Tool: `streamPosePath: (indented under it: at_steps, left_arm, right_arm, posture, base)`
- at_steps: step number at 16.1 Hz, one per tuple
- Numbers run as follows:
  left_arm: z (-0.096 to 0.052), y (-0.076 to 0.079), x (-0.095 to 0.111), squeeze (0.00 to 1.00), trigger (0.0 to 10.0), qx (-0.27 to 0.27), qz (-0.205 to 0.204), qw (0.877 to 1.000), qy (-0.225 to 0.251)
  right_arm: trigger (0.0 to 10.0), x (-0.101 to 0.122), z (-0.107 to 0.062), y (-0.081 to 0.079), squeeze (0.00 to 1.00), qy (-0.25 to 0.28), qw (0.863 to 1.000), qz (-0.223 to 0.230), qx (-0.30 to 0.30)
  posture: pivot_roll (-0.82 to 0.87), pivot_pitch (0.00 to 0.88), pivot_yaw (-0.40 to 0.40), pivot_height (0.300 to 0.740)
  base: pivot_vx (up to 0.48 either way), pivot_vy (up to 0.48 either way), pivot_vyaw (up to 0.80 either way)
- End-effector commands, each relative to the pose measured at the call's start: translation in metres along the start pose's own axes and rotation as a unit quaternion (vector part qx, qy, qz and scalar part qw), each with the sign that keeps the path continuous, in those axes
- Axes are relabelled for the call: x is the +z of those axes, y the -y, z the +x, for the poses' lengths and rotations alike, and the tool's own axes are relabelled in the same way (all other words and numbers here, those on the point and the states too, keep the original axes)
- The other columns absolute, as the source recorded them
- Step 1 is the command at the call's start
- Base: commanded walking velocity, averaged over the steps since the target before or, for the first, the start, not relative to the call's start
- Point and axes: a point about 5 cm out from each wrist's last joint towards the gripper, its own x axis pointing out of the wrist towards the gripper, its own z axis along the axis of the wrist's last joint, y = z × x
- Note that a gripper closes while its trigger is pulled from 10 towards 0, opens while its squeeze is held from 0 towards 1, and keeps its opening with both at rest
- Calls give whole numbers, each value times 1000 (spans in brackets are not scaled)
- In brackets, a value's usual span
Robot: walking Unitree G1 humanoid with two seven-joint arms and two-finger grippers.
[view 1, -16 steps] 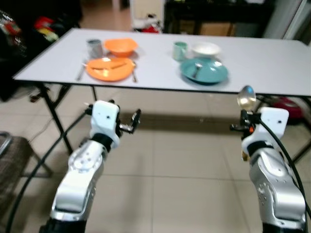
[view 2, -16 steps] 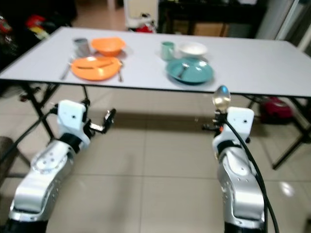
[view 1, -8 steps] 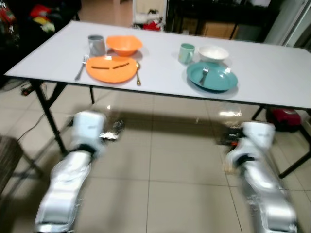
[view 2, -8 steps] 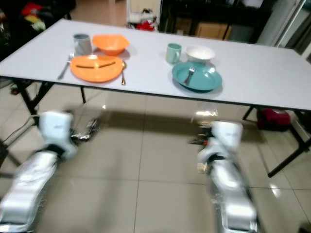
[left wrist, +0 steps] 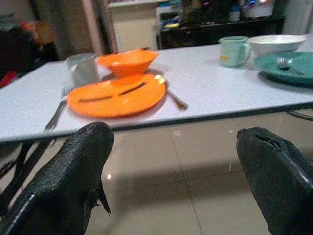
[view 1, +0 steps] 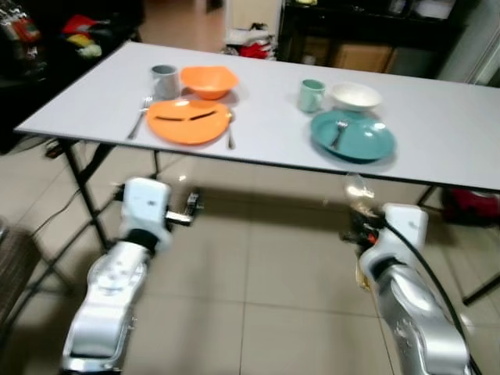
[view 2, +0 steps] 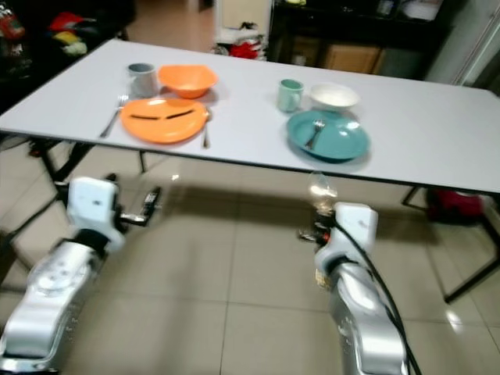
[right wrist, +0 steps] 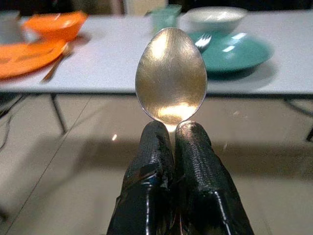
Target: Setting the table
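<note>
A white table carries two place settings. On the left are an orange plate, an orange bowl, a grey cup, a fork and a spoon. To their right sit a teal plate with a fork on it, a green mug and a white bowl. My right gripper is shut on a silver spoon, bowl upward, in front of the table's near edge. My left gripper is open and empty, facing the orange setting.
Beige floor tiles lie between me and the table. Black folding legs stand under its left end. A red object lies on the floor at the right. Dark furniture stands behind the table, and clutter at the far left.
The camera has shifted and the table sits slightly further right in view. My right arm has dropped lower than a second ago. The spoon stays in my right gripper.
</note>
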Motion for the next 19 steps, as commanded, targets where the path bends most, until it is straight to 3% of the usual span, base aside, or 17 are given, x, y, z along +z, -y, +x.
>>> streamPosePath:
  at_steps: [1, 5, 15, 19]
  left_arm:
    - [7, 13, 6, 55, 10000, -31, -4, 999, 12]
    - [10, 16, 8, 55, 10000, -42, -1, 999, 14]
    - [8, 20, 8, 55, 10000, -44, 3, 999, 15]
    - [6, 18, 6, 59, 10000, -40, 4, 999, 10]
  right_arm:
    - [10000, 4, -6, 19, 0, 9, 999, -6, -38]
    - [10000, 8, -8, 21, 0, 16, 999, -8, -48]
    - [10000, 19, 1, 16, 0, -2, 999, -40, -12]
    - [10000, 20, 5, 11, 0, -9, 1000, -15, 6]
  posture:
    - [19, 0, -17, 740]
    - [13, 0, -9, 740]
    - [34, 0, -39, 740]
    - [31, 0, -37, 740]
  base:
    - [330, 0, -800]
    - [326, 0, -795]
    - [324, 0, 0]
    - [324, 0, 0]
